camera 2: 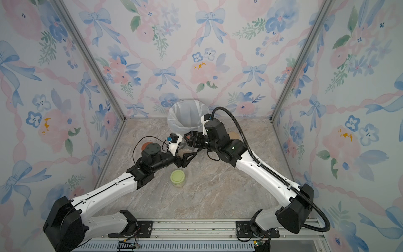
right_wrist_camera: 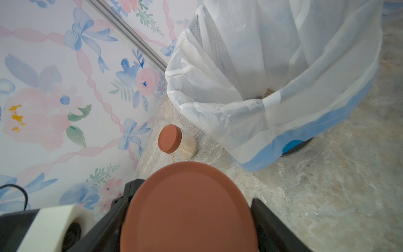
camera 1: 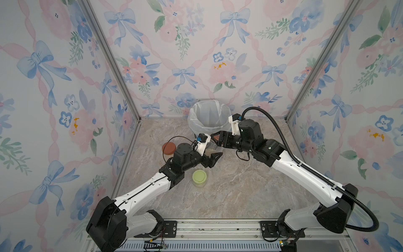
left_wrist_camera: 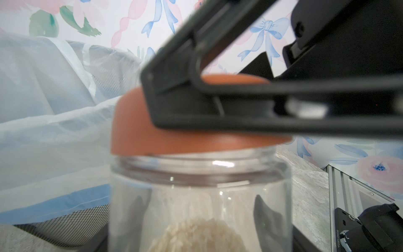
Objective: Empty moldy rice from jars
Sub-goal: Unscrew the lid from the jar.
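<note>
On the marble-patterned table [camera 1: 239, 192], a green-lidded jar [camera 1: 199, 177] is seen nearest the front, standing upright and alone. Just behind it, a clear held jar [left_wrist_camera: 200, 192] is gripped by its body in the left gripper [camera 1: 213, 153], whose fingers are closed against the glass on both sides. A heap of pale moldy rice [left_wrist_camera: 196, 235] is seen at the bottom of this jar.

The jar's rust-red lid [left_wrist_camera: 135, 131] is clamped from above by the right gripper [right_wrist_camera: 189, 205], with a finger pressed to each side of the rim. The lid is over the mouth and slightly tilted, and the neck threads are exposed below it.

To the left, near the side wall, a second red-lidded jar [right_wrist_camera: 174, 141] with rice inside is found. It is partly hidden by the left arm in a top view. A beige-lidded jar [camera 2: 234, 135] is mostly hidden behind the right arm.

Farthest back, against the floral wallpaper [camera 1: 152, 54], a mesh bin [left_wrist_camera: 65, 220] is draped in a white liner [right_wrist_camera: 261, 122]. It is just behind the held jar.

Small lettering on a black bracket [left_wrist_camera: 346, 220] is too blurred to be read.
</note>
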